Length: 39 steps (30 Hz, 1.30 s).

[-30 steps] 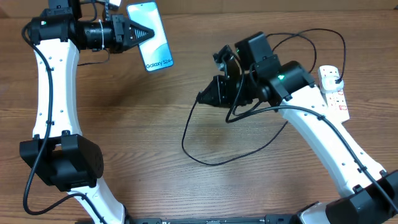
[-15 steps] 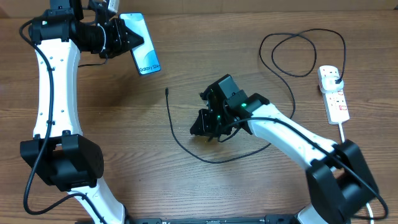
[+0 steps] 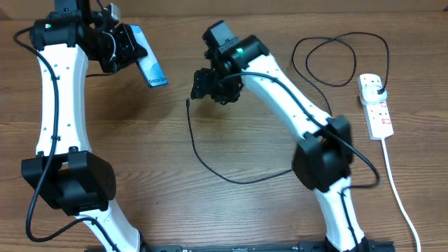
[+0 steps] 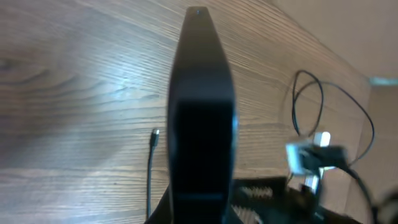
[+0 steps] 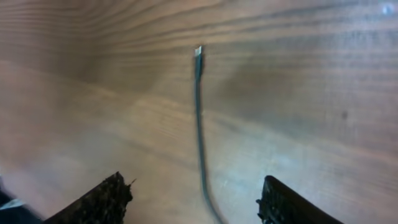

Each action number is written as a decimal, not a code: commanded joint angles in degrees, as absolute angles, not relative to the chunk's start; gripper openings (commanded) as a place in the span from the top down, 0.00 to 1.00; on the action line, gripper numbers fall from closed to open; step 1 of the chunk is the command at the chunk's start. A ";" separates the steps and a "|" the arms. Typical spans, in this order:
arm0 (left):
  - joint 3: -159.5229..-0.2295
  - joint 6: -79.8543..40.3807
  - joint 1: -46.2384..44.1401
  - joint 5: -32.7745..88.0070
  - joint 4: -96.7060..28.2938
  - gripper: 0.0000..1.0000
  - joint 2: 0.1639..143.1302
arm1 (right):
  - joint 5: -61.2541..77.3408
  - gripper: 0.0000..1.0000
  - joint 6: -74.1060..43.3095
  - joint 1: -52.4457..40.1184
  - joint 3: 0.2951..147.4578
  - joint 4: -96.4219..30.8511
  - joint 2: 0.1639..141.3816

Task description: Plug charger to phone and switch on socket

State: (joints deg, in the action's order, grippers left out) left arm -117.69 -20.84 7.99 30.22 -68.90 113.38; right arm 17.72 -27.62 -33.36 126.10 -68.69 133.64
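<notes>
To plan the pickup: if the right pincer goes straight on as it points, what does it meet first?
Probably the charger cable, just behind its connector tip, lying on the table; depth is unclear.

Wooden table [image 3: 126, 161]: mid-brown, grain running left to right in overhead view, soft sheen, no cloth or mat. Pale beige strip [image 3: 294, 4] along far edge, past tabletop.

Left wrist view: table [image 4: 74, 99] seen at slant, grain diagonal. Bright glare patch [image 4: 134, 87] left of middle. Oval grain figure [image 4: 25, 68] near left edge. Plain tan surface [image 4: 339, 25] beyond table edge, upper right.

Right wrist view: table [image 5: 323, 74] close up, fine grain lines. Small dark speck [image 5: 344, 115] in wood at right. Lower left paler, blurred.
</notes>
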 commanded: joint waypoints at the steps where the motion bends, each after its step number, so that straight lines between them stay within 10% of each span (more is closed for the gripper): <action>1: -118.24 -23.38 10.52 29.41 -69.52 0.96 112.84 | 12.51 0.42 -27.14 -34.06 127.87 -66.63 137.71; 17: -118.24 -23.16 12.40 23.55 -71.59 0.96 112.84 | -7.03 0.43 -31.81 -43.92 127.85 -53.87 143.90; 39: -118.24 -23.14 12.40 23.99 -71.77 0.96 112.84 | -7.03 0.77 -33.26 -44.64 127.72 -55.27 149.53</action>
